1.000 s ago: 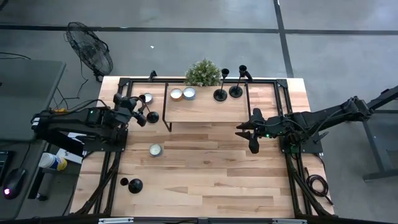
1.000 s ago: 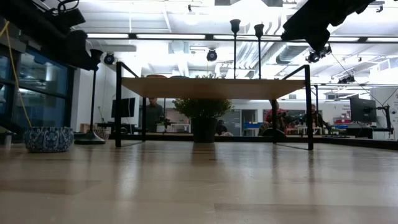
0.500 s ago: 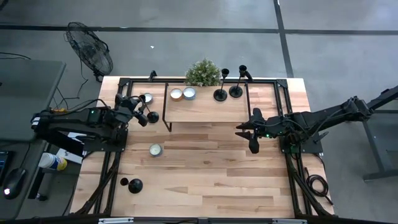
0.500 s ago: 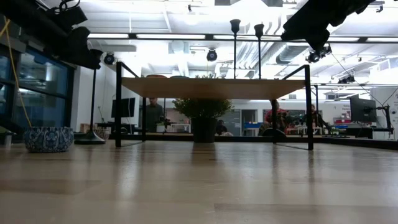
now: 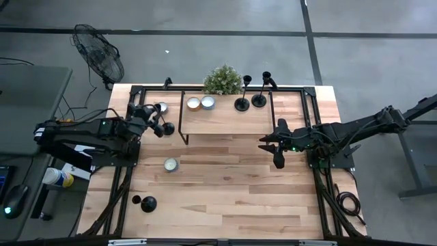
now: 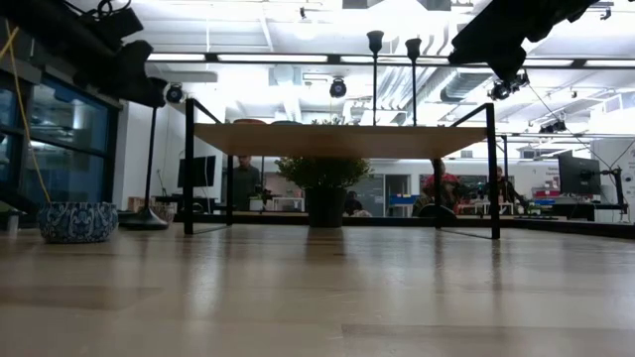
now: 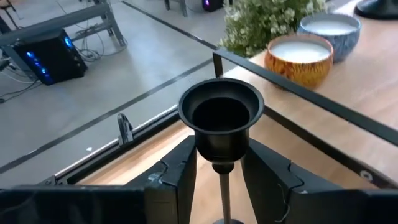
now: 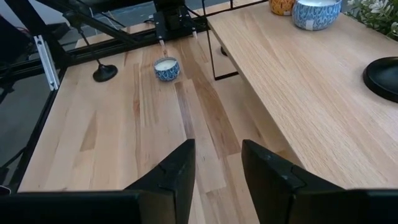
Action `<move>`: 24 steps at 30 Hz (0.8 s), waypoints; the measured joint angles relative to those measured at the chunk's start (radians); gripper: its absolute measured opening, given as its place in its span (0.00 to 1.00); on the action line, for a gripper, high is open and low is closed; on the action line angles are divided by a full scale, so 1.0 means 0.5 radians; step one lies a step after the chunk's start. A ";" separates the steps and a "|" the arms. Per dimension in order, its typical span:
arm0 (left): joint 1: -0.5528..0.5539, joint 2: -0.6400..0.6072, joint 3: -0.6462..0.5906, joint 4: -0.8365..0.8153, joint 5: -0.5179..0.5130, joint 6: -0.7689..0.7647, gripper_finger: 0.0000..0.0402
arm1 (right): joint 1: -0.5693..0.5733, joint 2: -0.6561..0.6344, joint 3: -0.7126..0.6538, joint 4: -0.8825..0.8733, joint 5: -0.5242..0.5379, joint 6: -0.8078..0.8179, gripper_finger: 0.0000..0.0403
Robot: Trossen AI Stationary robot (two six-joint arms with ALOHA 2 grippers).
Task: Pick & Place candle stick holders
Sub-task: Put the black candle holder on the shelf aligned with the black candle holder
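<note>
Two black candle stick holders (image 5: 242,104) (image 5: 259,100) stand on their bases on the raised wooden shelf (image 5: 225,119). A third holder (image 5: 148,203) stands on its base at the table's near left and also shows in the right wrist view (image 8: 104,73). My left gripper (image 5: 157,125) is closing on the fourth holder (image 7: 221,115), which stands beside the shelf's left end. My right gripper (image 5: 270,147) hovers open and empty right of centre, pointing toward the table's left (image 8: 217,146). My left gripper is around the holder just under its small cup (image 7: 221,149), one finger (image 7: 180,177) on each side. The fingers come nearly level from the table's left and lie across the stem. The holder stays upright, its stem (image 6: 151,159) running down to the base (image 6: 146,220) on the table.
Candles in bowls sit on the shelf (image 5: 193,103) (image 5: 207,102), by the left gripper (image 5: 162,107) and on the table's left half (image 5: 170,164). A potted plant (image 5: 222,80) stands at the far edge. The shelf's black legs (image 6: 188,169) (image 6: 492,174) stand on the table. People sit far behind.
My left gripper has gone a little toward the table's right, so that it now covers the holder's cup in the low view. The holder's base has stayed where it was on the table.
</note>
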 joint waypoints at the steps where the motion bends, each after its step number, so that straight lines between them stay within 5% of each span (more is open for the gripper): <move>1: 0.000 0.000 0.000 0.012 -0.012 0.000 0.29 | 0.000 0.000 0.000 0.000 0.000 0.001 0.31; 13: 0.000 -0.001 0.000 0.021 -0.056 -0.034 0.27 | -0.001 0.000 0.000 0.000 0.000 0.004 0.31; 24: 0.000 -0.004 0.000 0.011 -0.019 -0.046 0.01 | -0.001 0.000 0.000 -0.004 0.000 0.005 0.31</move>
